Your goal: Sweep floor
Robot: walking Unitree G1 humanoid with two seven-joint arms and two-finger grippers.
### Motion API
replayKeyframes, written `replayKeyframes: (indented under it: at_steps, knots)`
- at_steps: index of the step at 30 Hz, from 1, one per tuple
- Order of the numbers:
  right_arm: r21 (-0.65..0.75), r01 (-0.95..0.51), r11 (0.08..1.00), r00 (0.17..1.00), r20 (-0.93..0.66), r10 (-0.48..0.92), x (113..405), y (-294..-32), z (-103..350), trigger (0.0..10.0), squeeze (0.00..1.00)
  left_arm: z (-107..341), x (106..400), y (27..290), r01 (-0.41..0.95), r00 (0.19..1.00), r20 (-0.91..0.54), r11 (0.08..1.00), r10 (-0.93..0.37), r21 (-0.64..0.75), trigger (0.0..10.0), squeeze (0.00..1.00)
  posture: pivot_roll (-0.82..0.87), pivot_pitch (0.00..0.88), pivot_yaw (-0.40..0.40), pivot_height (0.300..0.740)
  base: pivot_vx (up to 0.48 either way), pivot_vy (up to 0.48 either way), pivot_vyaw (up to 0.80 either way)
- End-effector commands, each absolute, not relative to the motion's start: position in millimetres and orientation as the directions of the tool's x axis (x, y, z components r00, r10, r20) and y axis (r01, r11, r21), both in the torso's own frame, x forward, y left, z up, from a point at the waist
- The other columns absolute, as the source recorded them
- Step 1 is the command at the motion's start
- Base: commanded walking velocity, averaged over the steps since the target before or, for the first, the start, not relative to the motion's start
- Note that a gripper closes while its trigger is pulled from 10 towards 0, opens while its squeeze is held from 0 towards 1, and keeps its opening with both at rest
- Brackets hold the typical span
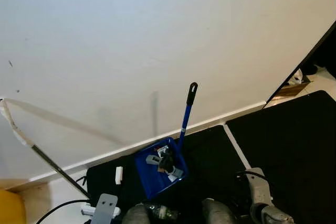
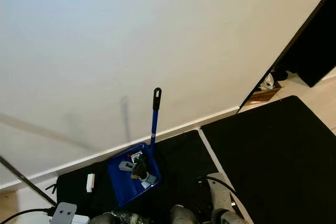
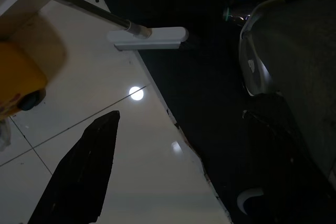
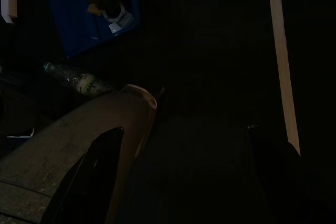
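Observation:
A blue dustpan [image 1: 149, 178] rests on a black mat [image 1: 210, 156] against the white wall, its blue handle [image 1: 185, 119] standing upright with a black grip on top. Several bits of litter [image 1: 167, 163] lie in it. A long broom stick [image 1: 47, 161] leans at the left; its white head [image 3: 149, 38] rests at the mat's edge. My left gripper [image 3: 178, 182] hangs open over the tile floor and mat edge. My right gripper [image 4: 181, 182] hangs open over the dark mat, beside my leg, with the dustpan [image 4: 79, 30] ahead of it.
A plastic bottle [image 1: 163, 212] lies on the mat by my feet, and a small white block [image 1: 118, 174] sits left of the dustpan. A yellow object [image 1: 10, 208] stands at the lower left. A second black mat [image 1: 289, 140] lies to the right, near a dark opening [image 1: 325, 51].

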State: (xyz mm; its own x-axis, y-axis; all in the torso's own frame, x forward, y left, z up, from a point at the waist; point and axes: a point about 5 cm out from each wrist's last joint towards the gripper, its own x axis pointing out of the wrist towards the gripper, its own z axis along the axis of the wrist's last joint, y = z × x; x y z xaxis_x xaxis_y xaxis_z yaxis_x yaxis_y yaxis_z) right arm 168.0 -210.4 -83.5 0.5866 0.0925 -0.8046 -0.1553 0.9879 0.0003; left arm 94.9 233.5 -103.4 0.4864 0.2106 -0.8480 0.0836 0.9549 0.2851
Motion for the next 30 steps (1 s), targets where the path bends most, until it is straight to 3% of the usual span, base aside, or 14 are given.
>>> replayKeyframes:
  at_steps: [1,30]
  knots:
    - [-0.002,-0.162,0.987,0.573,-0.814,0.093,164.8,-210.9,-85.0,10.0,0.00,-105.5,88.4,231.7,0.092,0.467,-0.859,0.955,0.208,0.282,10.0,0.00,0.04,0.091,-0.052,0.740,0.000,0.000,0.00]
    - [-0.004,-0.148,0.989,0.570,-0.818,0.082,162.2,-214.2,-85.5,10.0,0.00,-105.6,91.1,229.5,0.091,0.469,-0.860,0.957,0.202,0.274,10.0,0.00,0.05,0.098,-0.054,0.740,0.000,0.000,0.00]
